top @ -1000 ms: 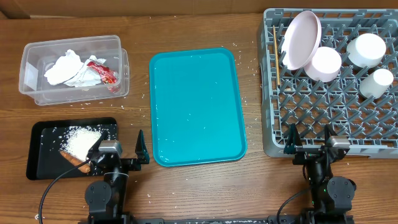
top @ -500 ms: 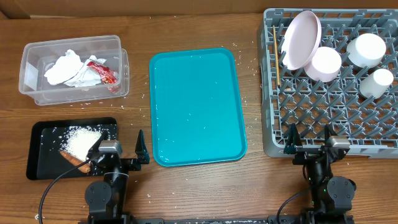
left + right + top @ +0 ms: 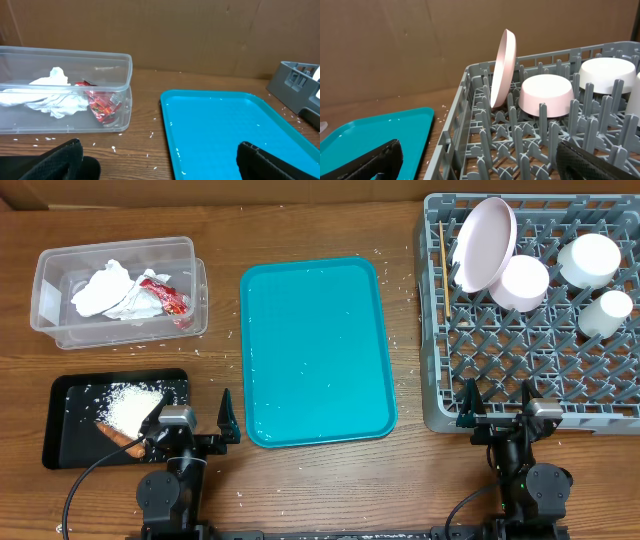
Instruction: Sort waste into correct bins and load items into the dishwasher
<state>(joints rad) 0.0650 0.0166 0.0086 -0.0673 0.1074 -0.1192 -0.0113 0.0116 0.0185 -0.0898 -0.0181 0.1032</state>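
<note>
Both the left claw (image 3: 192,423) and the right claw (image 3: 497,413) stand wide open and empty at the bench (image 3: 320,480) edge. The plate (image 3: 485,242), bowls (image 3: 524,282) and cup (image 3: 607,310) sit in the rack (image 3: 520,370). They look hard, slick and breakable, and are likely best pinched at a rim. Soft, light napkins (image 3: 103,288) and a crinkly wrapper (image 3: 165,298) lie in the clear tub (image 3: 50,290), with loose rice (image 3: 130,405) in the black tray (image 3: 60,430).

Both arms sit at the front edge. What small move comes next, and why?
Probably none: hold both arms parked. The teal tray shows nothing left to pick; napkins and red wrapper lie in the clear tub, rice in the black tray; plate, bowls, cup and stick are in the dish rack. Left gripper and right gripper are open, empty.
</note>
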